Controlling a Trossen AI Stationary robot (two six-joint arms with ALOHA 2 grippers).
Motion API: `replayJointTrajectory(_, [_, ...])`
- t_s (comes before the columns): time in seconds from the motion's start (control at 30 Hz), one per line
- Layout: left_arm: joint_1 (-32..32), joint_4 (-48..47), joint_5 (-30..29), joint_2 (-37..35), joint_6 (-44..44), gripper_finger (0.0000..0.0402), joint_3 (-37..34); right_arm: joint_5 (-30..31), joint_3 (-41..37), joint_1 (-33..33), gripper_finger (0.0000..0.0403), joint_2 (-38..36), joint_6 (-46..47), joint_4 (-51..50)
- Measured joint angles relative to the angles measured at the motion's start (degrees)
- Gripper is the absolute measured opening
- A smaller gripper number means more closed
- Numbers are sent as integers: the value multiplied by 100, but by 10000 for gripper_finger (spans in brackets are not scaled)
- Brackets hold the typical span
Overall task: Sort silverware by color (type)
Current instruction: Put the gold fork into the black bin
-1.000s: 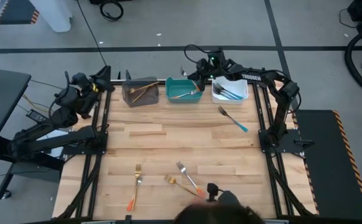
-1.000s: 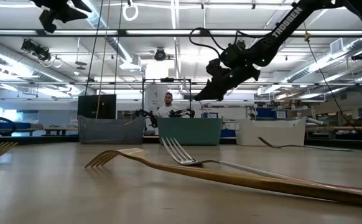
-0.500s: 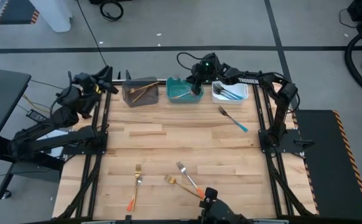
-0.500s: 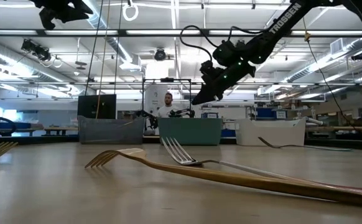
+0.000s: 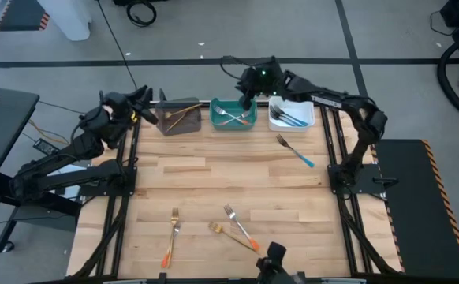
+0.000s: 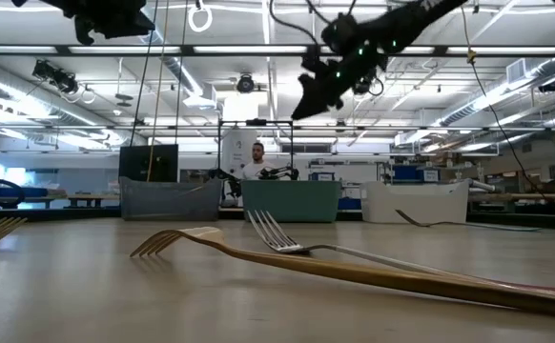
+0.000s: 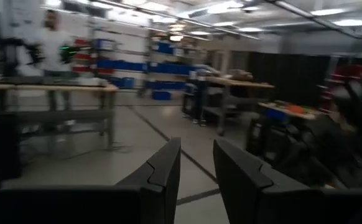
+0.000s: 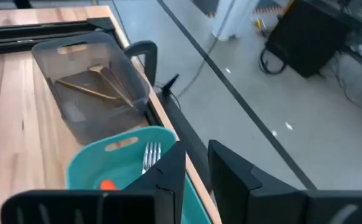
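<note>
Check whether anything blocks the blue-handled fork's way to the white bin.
Nothing visible does. The blue-handled fork lies alone on bare wood just in front of the white bin, with an open strip of table between them. The right gripper hangs over the teal bin, off to the side.

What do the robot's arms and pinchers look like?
Both arms are dark, jointed metal. The right arm has white TROSSEN lettering, looping black cables and a small green light near its wrist. The left gripper and right gripper each have two flat, dark, angular fingers.
</note>
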Motion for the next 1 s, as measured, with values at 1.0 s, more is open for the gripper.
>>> replayJointTrajectory(1.0, [-1937,-5432,3884,16,-3588,76,0,1540,966,2384,77,-938,2812,-5400])
